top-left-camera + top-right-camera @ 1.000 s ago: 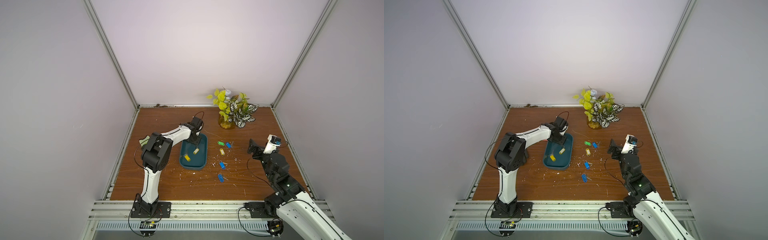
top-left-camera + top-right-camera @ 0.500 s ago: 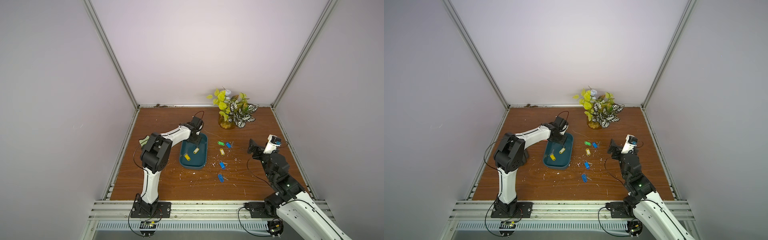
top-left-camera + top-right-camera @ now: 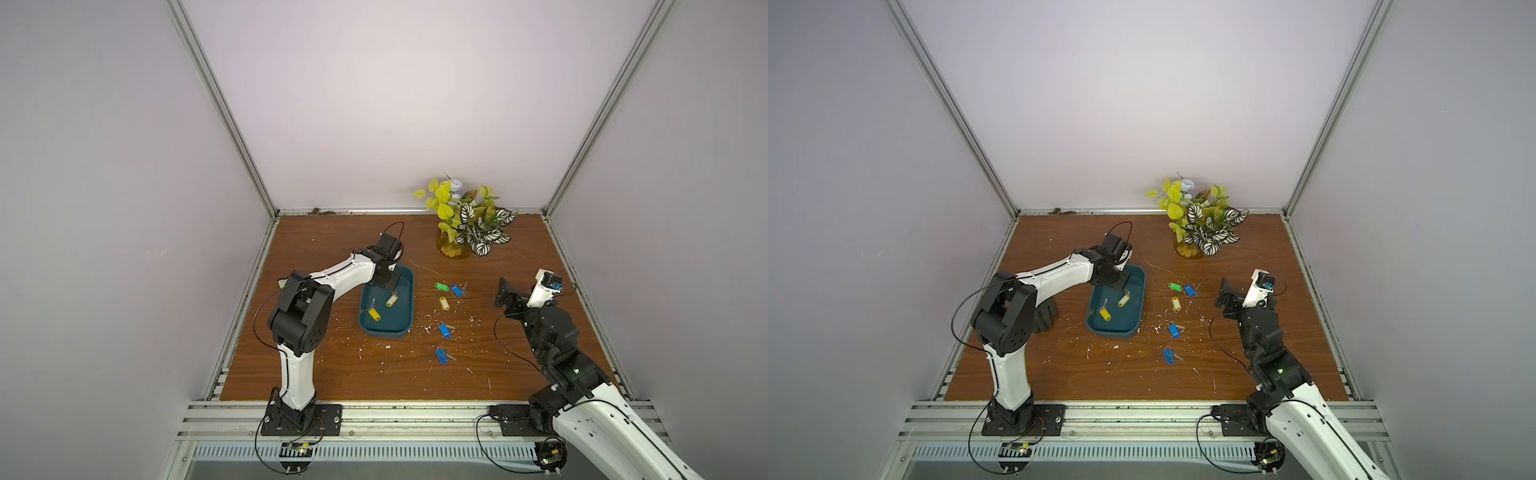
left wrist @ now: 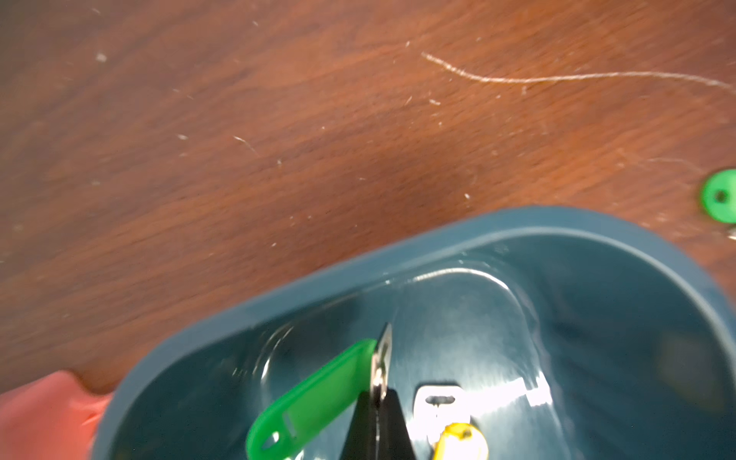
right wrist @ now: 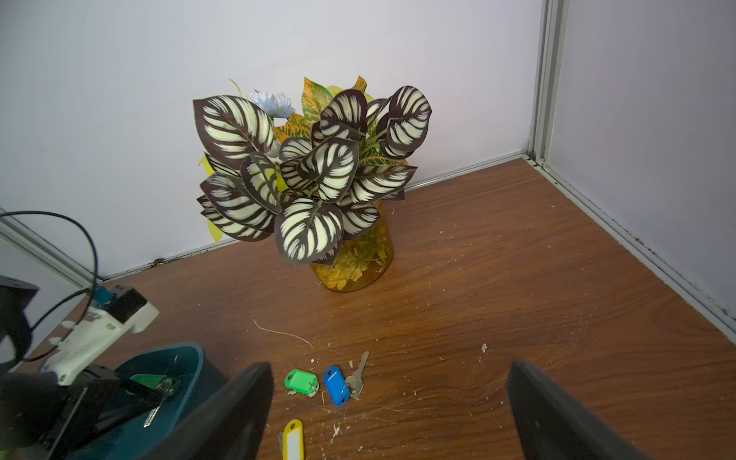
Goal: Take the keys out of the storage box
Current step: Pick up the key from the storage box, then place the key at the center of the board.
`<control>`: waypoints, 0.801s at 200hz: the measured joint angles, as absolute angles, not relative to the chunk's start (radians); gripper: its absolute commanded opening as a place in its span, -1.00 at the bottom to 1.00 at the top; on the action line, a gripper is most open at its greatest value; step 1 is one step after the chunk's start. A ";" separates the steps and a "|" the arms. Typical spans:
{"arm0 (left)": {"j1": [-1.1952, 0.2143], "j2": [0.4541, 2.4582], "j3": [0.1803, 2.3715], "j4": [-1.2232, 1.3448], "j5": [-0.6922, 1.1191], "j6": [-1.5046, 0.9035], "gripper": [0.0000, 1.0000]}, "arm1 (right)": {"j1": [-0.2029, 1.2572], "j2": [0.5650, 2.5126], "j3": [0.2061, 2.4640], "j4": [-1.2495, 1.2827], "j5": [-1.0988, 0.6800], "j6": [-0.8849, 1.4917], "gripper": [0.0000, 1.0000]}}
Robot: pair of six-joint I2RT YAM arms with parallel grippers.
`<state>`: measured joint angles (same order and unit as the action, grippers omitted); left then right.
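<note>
The storage box (image 3: 384, 332) is a dark teal tray left of the table's middle. My left gripper (image 3: 386, 284) reaches into its far end and is shut on the metal blade of a green-tagged key (image 4: 314, 398); its black fingertips (image 4: 392, 426) pinch the blade edge-on. Two yellow-tagged keys (image 3: 374, 313) (image 3: 391, 300) lie on the box floor. Several more keys lie on the wood to the right of the box: green (image 3: 441, 286), blue (image 3: 456, 289), yellow (image 3: 444, 303), blue (image 3: 444, 331), blue. My right gripper (image 3: 509, 293) hangs open and empty to the right of them.
A potted plant (image 3: 465, 224) in an amber jar stands at the back, right of centre. A pink scoop (image 4: 44, 414) lies against the box's outer wall. White crumbs and a thread litter the wood. Metal rails edge the table.
My left gripper's jaws have closed on the green-tagged key inside the box. That gripper has risen slightly; my right arm has not shifted noticeably.
</note>
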<state>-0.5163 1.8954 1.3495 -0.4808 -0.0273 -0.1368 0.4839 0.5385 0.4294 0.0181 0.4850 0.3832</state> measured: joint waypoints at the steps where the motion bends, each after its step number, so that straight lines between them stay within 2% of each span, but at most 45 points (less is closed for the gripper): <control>1: -0.516 1.892 1.348 -0.480 -0.027 -0.136 -1.00 | 0.484 0.538 0.429 0.018 0.485 0.382 0.98; 56: -0.533 1.614 1.200 -0.433 0.023 -0.094 -1.00 | 0.469 0.564 0.435 0.019 0.489 0.336 0.98; 81: -0.617 1.542 1.175 -0.406 0.054 -0.060 -1.00 | 0.447 0.594 0.437 0.019 0.489 0.319 0.98; 128: -0.832 1.557 1.174 -0.309 0.123 -0.004 -1.00 | 0.361 0.607 0.437 0.019 0.461 0.316 0.98; 160: -0.917 1.687 1.214 -0.269 0.158 0.028 -0.99 | 0.333 0.568 0.445 -0.002 0.465 0.318 0.98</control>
